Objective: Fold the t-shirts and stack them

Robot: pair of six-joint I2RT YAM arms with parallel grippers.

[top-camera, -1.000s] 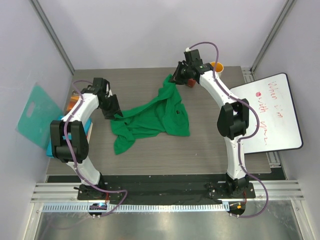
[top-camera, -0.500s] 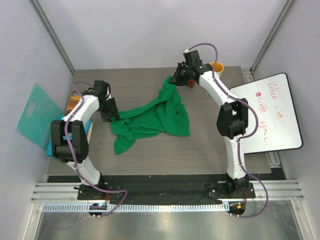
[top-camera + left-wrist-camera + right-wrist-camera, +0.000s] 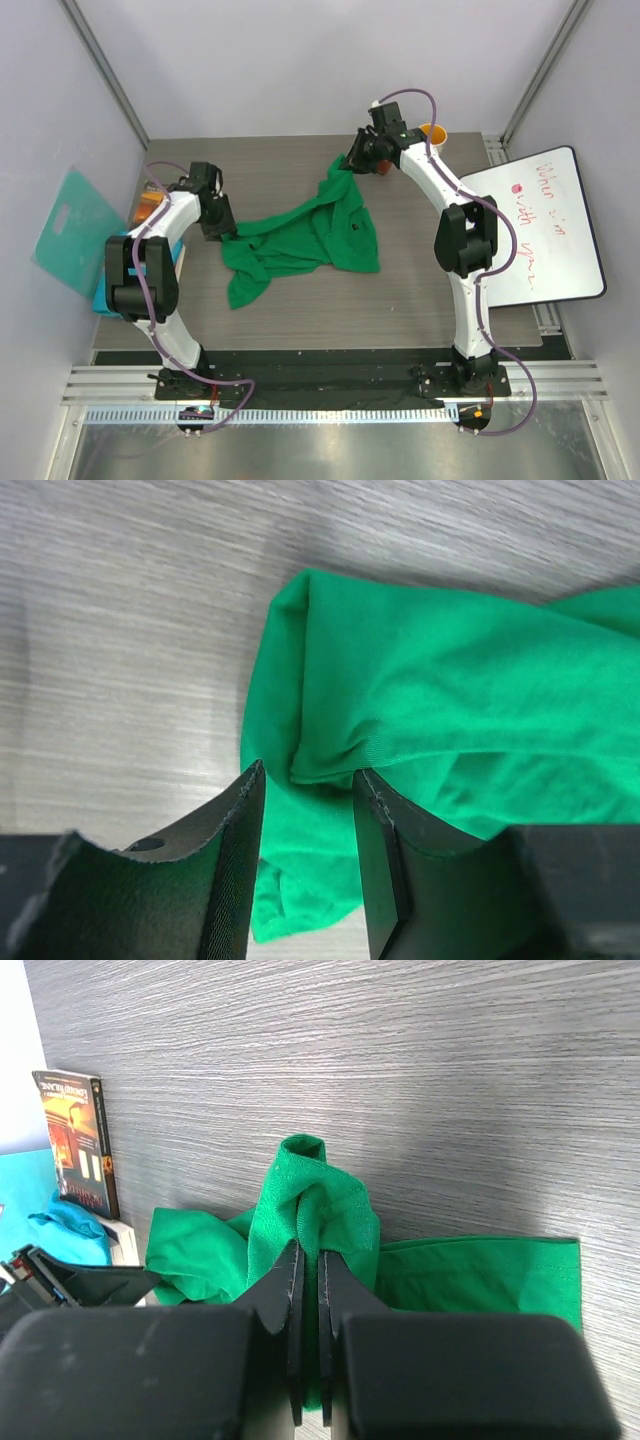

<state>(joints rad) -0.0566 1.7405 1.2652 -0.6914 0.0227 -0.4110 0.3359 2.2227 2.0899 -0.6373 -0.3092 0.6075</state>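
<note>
The bright green t-shirt lies crumpled across the middle of the table. My right gripper is shut on a pinched-up fold at its far corner, fingertips pressed on the cloth. My left gripper sits low at the shirt's left end. Its jaws stand apart astride a folded edge of green cloth, with cloth in the gap. The teal-blue t-shirt lies at the table's left edge, mostly hidden under my left arm, and shows in the right wrist view.
A stiff teal board leans at the far left. A book and an orange item sit by the left edge. An orange mug stands at the back right. A whiteboard lies at the right.
My left gripper has settled slightly lower onto the shirt's left end and its jaws have narrowed a little. The right gripper keeps its hold and has barely moved.
</note>
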